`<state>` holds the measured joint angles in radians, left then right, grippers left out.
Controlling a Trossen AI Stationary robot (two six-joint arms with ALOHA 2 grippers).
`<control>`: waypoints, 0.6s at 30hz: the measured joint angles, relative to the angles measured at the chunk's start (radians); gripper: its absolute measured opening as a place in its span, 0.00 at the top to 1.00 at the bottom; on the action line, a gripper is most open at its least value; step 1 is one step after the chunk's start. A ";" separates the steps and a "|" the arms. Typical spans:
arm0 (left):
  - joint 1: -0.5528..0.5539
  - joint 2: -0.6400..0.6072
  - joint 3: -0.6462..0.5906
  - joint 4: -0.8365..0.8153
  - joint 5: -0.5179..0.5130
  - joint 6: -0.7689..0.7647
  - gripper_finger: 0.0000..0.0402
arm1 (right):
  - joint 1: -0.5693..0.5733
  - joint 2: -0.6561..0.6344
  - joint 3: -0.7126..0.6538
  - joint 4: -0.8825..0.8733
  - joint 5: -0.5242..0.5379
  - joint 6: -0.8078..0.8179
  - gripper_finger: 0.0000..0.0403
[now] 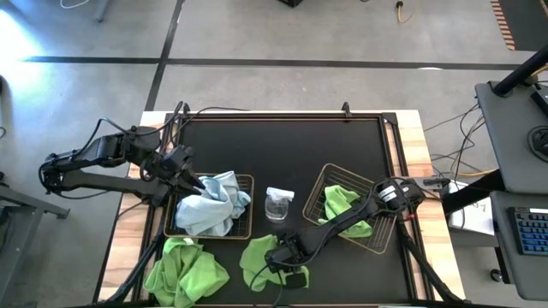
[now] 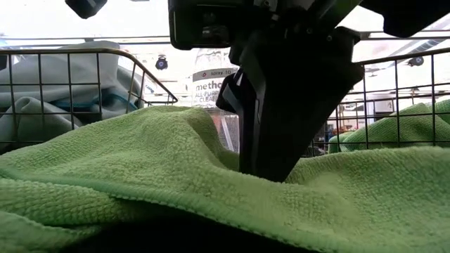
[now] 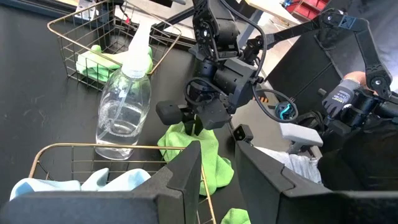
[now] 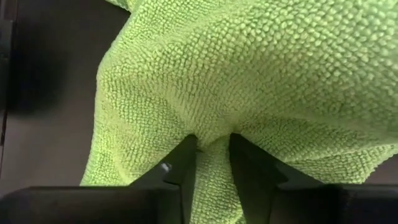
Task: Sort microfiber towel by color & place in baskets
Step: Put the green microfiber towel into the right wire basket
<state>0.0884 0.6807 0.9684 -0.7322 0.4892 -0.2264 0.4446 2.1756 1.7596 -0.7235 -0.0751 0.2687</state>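
A lime green towel (image 1: 257, 257) lies bunched on the black table near its front edge, and my right gripper (image 1: 278, 257) is down on it, shut on the cloth (image 4: 249, 74). A second green towel (image 1: 184, 269) lies at the near left. Pale blue towels (image 1: 214, 201) fill the left wire basket (image 1: 248, 205). The right basket (image 1: 360, 175) holds one green towel (image 1: 338, 204). My left gripper (image 1: 195, 181) hovers over the left basket's far-left corner, open (image 3: 217, 168), with nothing between its fingers. My right gripper pinches a raised fold of the green towel (image 4: 212, 168) between its two fingers (image 4: 180, 162). It comes from above, slanting steeply down. The rest of the towel lies slack on the table around the fingers (image 2: 267, 147).
A clear plastic spray bottle (image 1: 278, 205) stands between the two baskets, close to my right arm's forearm. Bare black table lies behind the baskets. Cables run along the table's far edge and right side.
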 joint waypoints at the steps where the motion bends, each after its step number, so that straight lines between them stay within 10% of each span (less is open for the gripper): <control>1: 0.000 0.000 0.000 0.000 0.000 0.000 0.79 | 0.000 0.000 0.000 0.000 0.000 0.000 0.81; 18: 0.000 0.000 0.000 0.000 0.000 0.000 0.79 | 0.000 -0.007 0.034 -0.005 -0.011 0.051 0.98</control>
<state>0.0884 0.6807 0.9684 -0.7322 0.4893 -0.2260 0.4446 2.1687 1.7933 -0.7287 -0.0864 0.3194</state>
